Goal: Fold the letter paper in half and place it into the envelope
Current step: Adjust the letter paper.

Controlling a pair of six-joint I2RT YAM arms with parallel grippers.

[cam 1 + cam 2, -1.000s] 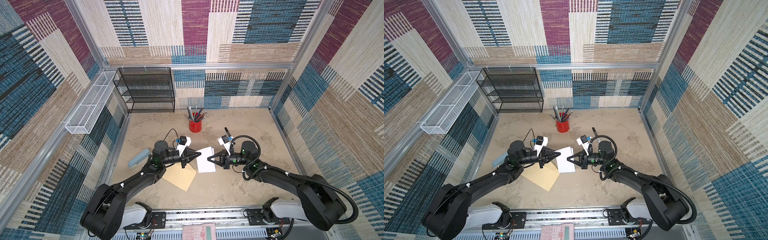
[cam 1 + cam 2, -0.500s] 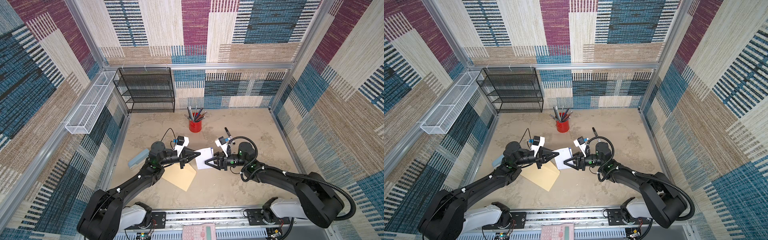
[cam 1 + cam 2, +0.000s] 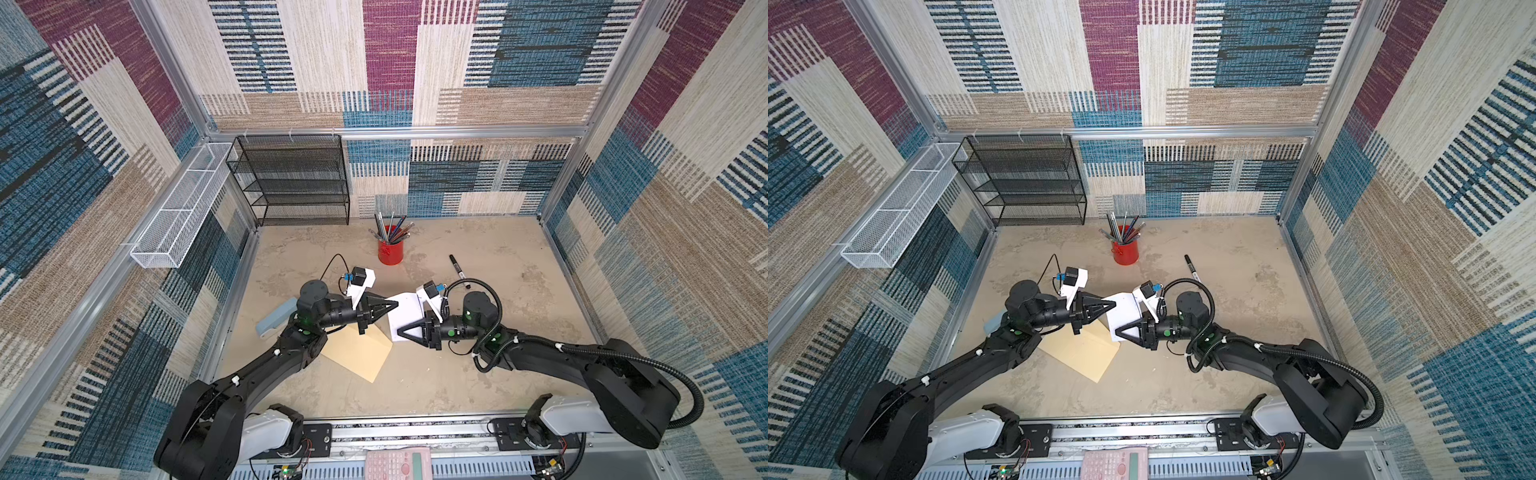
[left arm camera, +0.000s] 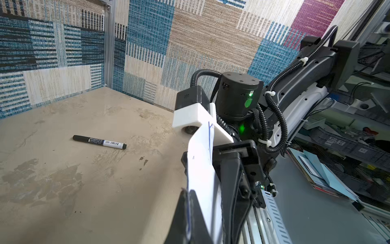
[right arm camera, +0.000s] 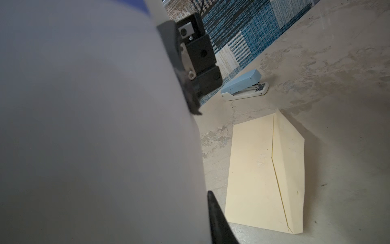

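The left pincer (image 3: 392,305) is clamped on the letter paper (image 3: 407,313). The right pincer (image 3: 402,331) is at the sheet's other corner, closure not discernible. The envelope (image 3: 361,353) lies beneath the left pincer.

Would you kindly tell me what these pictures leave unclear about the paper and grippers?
Right wrist view: the letter paper, blurred against the lens, shows no readable fold.
Both top views: whether the right gripper grips it is too small to tell.
There the left arm covers part of the envelope.

letter paper (image 5: 84,126) blurred close-up, calculator (image 3: 395,464) cut by edge
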